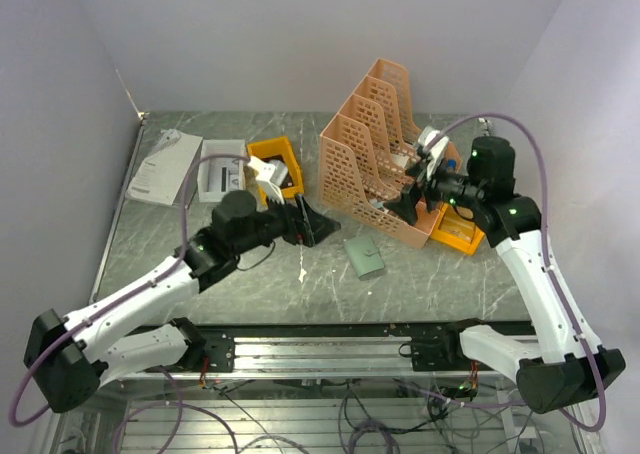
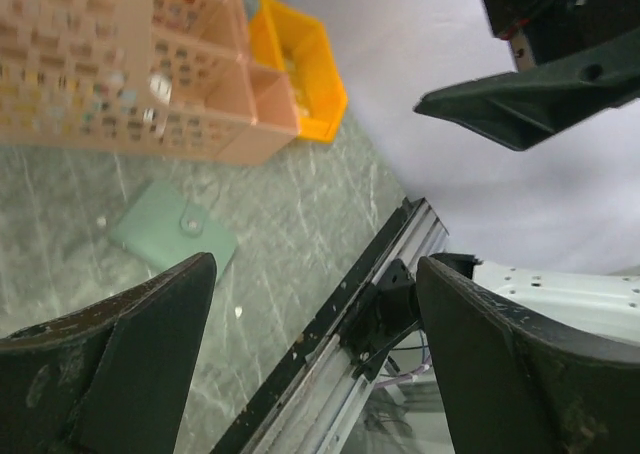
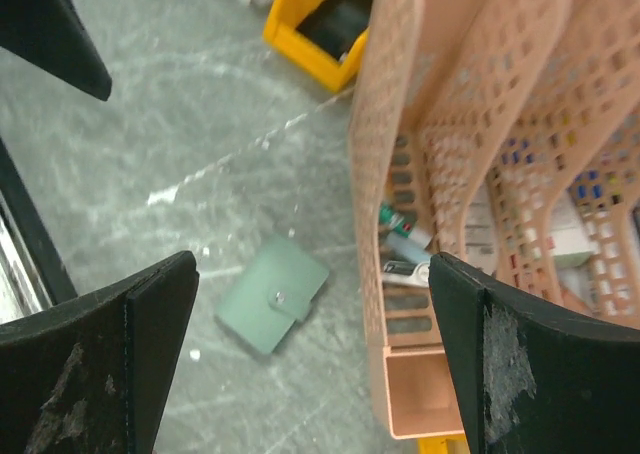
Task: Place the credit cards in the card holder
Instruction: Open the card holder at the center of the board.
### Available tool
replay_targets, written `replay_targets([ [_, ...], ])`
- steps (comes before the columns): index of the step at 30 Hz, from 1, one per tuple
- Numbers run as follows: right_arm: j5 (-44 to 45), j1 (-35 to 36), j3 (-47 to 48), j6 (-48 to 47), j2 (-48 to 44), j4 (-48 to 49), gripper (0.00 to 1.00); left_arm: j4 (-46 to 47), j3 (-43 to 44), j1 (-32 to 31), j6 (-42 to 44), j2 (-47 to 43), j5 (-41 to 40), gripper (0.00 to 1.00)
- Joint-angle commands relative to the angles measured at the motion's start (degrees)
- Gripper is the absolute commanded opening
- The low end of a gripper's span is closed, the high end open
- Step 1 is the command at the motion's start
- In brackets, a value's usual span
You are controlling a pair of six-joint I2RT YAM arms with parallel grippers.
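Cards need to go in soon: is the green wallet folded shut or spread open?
Folded shut: the card holder lies flat on the table, snap tab closed over its front, no inside showing.

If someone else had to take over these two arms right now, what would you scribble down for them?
Left gripper: open, empty, above the table, left of the card holder.
Right gripper: open, empty, at the near end of the peach file rack.
Card holder: snapped shut, flat on the table in front of the rack, untouched.
Credit cards: none I can make out in any view.
Done: nothing yet.
Left: find the cards, open the holder, slip them in.
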Motion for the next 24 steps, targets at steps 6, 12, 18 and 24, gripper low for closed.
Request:
replay_targets([
  [6, -8.1, -0.4, -13.6, -26.9, -1.4, -4.3, 1.0, 22.8, -18.2, -7.8, -17.2, 5.4, -16.7, 0.88],
  [12, -6.7, -0.4, -20.6, -46.0, 0.7, -8.0, 1.0, 23.2, -20.3, -8.0, -19.6, 8.6, -19.9, 0.85],
  [18, -1.6, -0.4, -23.4, -53.3, 4.2, -5.3, 0.94, 23.7, -19.2, -8.0, -21.1, 14.4, -20.6, 0.71],
  [24, 0.5, 2.0, -26.6, -65.9, 10.3, -4.1, 0.71, 24.2, -14.2, -8.0, -21.0, 25.7, -17.0, 0.56],
])
